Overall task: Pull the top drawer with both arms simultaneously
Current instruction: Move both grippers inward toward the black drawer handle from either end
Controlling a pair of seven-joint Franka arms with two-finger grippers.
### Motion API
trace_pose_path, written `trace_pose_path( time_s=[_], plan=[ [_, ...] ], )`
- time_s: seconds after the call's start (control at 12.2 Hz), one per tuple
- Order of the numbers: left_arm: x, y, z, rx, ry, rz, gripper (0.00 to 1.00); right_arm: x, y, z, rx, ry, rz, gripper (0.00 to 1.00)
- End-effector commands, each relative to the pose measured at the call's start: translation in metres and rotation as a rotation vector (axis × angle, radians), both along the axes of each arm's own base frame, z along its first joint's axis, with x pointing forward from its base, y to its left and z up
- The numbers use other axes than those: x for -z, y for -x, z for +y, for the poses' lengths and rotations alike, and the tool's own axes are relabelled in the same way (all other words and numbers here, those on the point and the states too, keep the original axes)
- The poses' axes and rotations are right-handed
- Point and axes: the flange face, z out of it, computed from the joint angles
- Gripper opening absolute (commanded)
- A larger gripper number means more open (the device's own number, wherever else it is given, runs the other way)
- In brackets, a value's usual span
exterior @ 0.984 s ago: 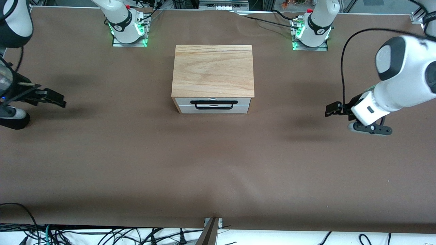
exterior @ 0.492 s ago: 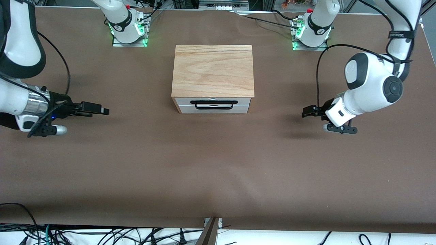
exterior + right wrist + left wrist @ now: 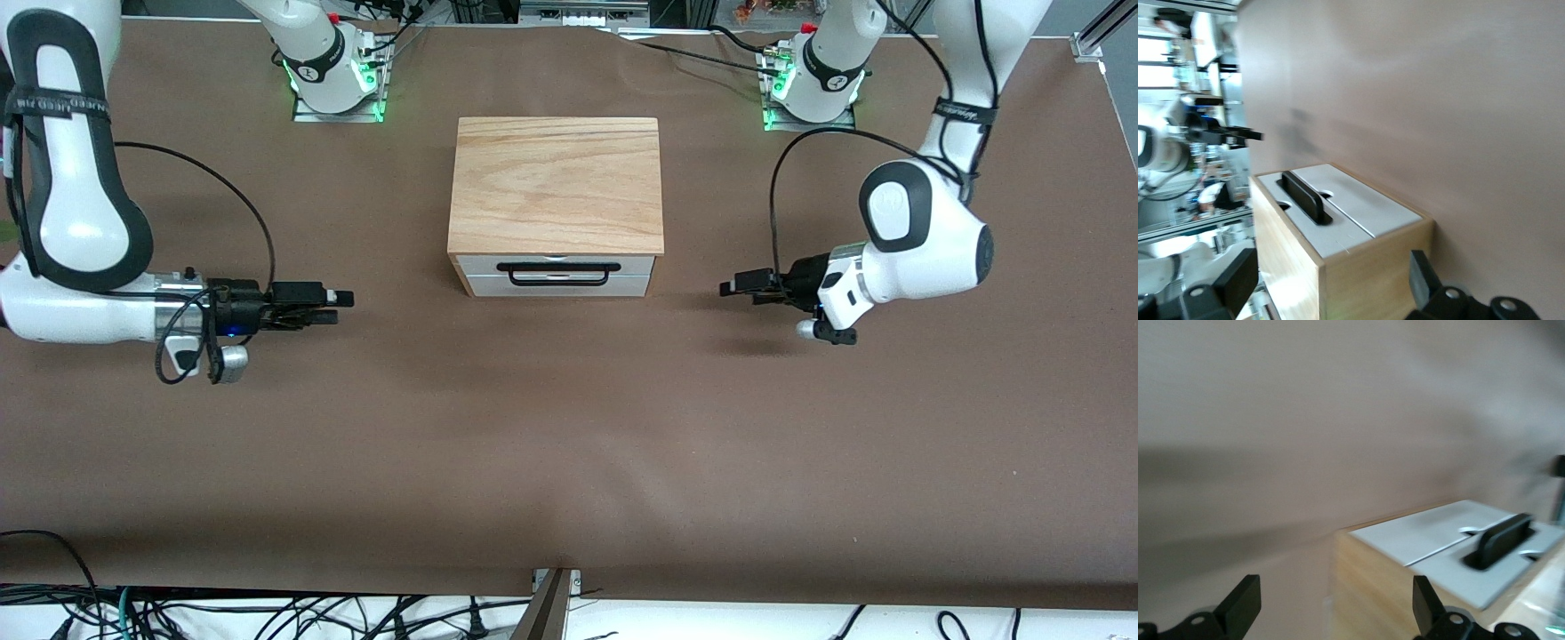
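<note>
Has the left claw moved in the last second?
Yes. The left claw has closed in on the cabinet from the left arm's end of the table, open.

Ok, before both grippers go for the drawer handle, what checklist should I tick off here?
1. Top drawer shut, flush with the cabinet front: ok.
2. Handle free, nothing touching it: ok.
3. Left gripper open, as the left wrist view shows, and empty: ok.
4. Right gripper open, as the right wrist view shows, and empty: ok.
5. Both grippers level with the drawer front, one over the table at each end of the cabinet: ok.
6. Grippers at the handle: not ok; both are apart from the cabinet.
</note>
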Motion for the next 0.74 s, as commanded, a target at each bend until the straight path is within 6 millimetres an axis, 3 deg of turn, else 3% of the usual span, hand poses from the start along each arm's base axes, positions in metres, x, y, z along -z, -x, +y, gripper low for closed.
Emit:
trace_pose_path(
  time_s=[0.0, 0.08, 0.25, 0.49, 0.66],
  plan=[
    [0.028, 0.003, -0.039, -0.050, 0.215, -0.061, 1.00, 0.038, 0.016, 0.009, 0.008, -0.169, -0.055, 1.00],
    [0.040, 0.009, -0.062, -0.066, 0.308, -0.104, 1.00, 0.050, 0.021, 0.022, 0.006, -0.215, -0.069, 1.00],
    [0.053, 0.014, -0.090, -0.098, 0.407, -0.163, 1.00, 0.064, 0.035, 0.048, 0.022, -0.287, -0.080, 1.00],
    [0.052, 0.019, -0.119, -0.059, 0.500, -0.267, 1.00, 0.080, 0.054, 0.090, 0.058, -0.394, -0.099, 1.00],
    [0.075, 0.027, -0.128, -0.039, 0.567, -0.340, 1.00, 0.090, 0.065, 0.110, 0.079, -0.430, -0.118, 1.00]
  ],
)
